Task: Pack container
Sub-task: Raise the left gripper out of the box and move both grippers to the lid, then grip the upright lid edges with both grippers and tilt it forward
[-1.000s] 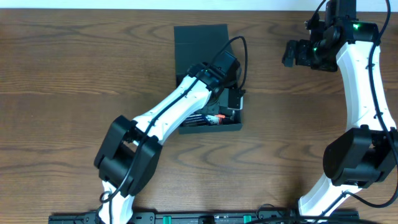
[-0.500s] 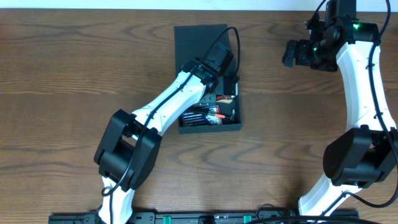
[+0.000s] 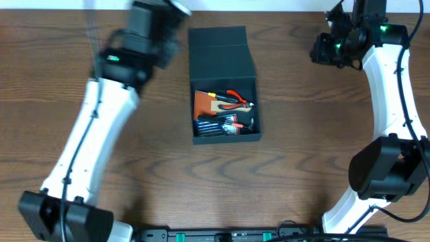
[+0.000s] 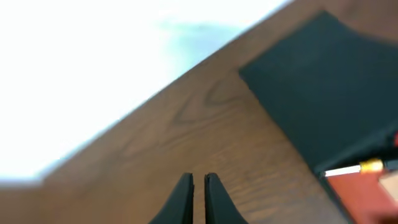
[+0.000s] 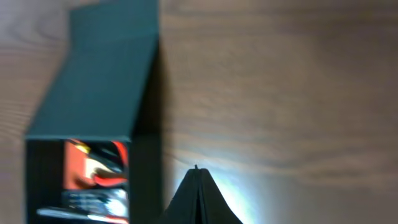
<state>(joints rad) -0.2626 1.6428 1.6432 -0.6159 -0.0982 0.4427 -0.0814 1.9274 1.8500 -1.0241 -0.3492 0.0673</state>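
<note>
The dark teal container (image 3: 225,140) lies at the table's middle with its flap lid (image 3: 218,44) folded back toward the far edge. Inside it I see red-handled pliers (image 3: 232,99), an orange-brown pack (image 3: 204,105) and several small dark tools. My left gripper (image 3: 164,13), blurred, is up at the far edge, left of the lid and clear of it. In the left wrist view its fingers (image 4: 199,177) are shut and empty over bare wood, lid (image 4: 323,87) to the right. My right gripper (image 3: 321,51) hangs at the far right, shut and empty (image 5: 196,169), with the container (image 5: 106,81) off to its side.
The brown wooden table (image 3: 302,154) surrounds the container. Its far edge meets a white surface (image 4: 93,62) close to my left gripper. A black rail (image 3: 215,235) runs along the near edge between the arm bases.
My left arm has pulled out of the container and swung up to the far left, uncovering the contents. Its jaws opened briefly, then shut. My right gripper has gone from open to shut.
</note>
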